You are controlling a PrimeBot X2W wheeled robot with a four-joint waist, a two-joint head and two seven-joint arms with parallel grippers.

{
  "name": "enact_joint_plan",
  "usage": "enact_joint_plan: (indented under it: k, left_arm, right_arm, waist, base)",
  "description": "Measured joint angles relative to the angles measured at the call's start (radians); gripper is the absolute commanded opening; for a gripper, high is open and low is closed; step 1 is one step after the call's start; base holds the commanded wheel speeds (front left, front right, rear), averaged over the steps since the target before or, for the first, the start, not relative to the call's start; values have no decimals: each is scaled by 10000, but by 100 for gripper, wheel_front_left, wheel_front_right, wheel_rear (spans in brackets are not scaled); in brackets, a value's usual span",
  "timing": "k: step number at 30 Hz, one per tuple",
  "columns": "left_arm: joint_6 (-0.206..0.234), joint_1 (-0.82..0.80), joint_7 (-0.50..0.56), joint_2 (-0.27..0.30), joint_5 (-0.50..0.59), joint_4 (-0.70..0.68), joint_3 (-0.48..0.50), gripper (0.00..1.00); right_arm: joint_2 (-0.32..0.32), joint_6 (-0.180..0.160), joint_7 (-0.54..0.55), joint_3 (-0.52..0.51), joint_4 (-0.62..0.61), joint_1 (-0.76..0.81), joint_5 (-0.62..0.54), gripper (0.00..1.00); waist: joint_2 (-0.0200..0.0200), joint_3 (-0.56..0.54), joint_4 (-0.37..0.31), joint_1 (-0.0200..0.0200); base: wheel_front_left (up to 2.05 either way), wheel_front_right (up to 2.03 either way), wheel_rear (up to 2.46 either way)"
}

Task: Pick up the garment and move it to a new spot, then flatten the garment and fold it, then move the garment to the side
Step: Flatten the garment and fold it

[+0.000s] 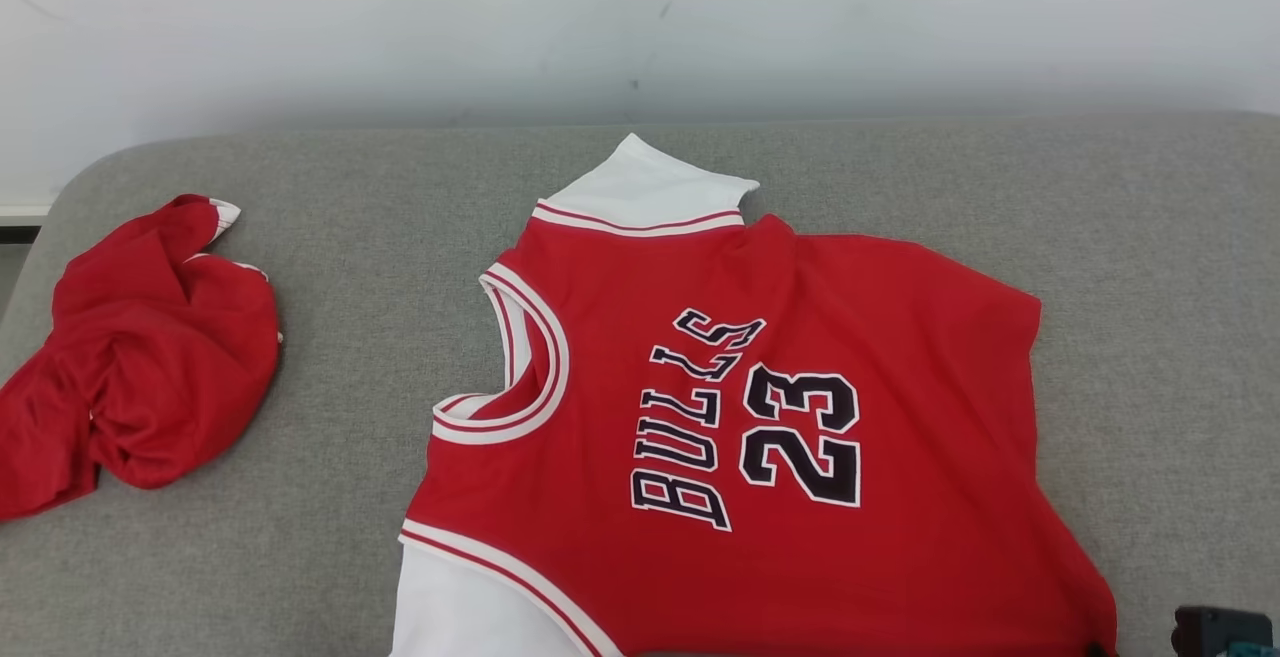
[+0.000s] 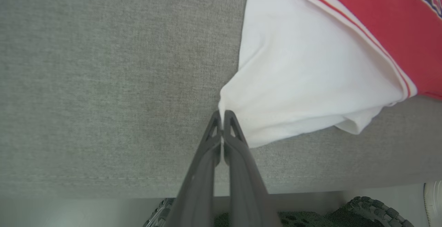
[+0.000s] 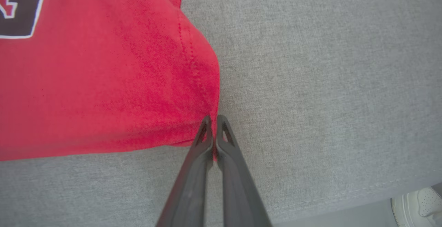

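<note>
The garment [image 1: 700, 417] is a red jersey with "BULLS 23" in black and with white sleeves. It lies spread on the grey cushion [image 1: 1150, 337], neck hole to the left, one white sleeve at the far side and one at the near edge. In the left wrist view my left gripper [image 2: 222, 113] is shut on the corner of the near white sleeve [image 2: 304, 64]. My right gripper [image 3: 213, 118] is shut on the red hem corner of the garment [image 3: 103, 82], low over the cushion. A dark part of my right arm [image 1: 1220, 629] shows at the lower right of the head view.
A second red garment [image 1: 140, 367] lies crumpled at the cushion's left end. A white wall [image 1: 640, 17] stands behind. The cushion's front edge [image 2: 103, 185] runs just below both grippers. A knobbly tyre [image 2: 376, 209] and a white shoe [image 3: 418, 202] show on the floor.
</note>
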Motion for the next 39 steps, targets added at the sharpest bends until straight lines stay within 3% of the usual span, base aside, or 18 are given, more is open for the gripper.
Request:
enact_joint_plan:
  k: [19,29,39]
  left_arm:
    - [2,941,869,15,-665,-1848,326,0]
    - [-4,-317,957,-142,-1220,-3359,771,0]
    - [0,-2310,1317,-305,-1045,-3250,1043,0]
  right_arm:
    - [-86,2,871,-562,-1007,748,663,0]
    - [81,341,963,-435,-2146,-172,1764,0]
    - [-113,364,1174,-571,-2589,-1144,1854,0]
  waist:
    - [1,511,48,0]
    - [0,679,-60,0]
    - [1,1106,-353,1]
  base:
    - [0,0,0]
    - [0,0,0]
    - [0,0,0]
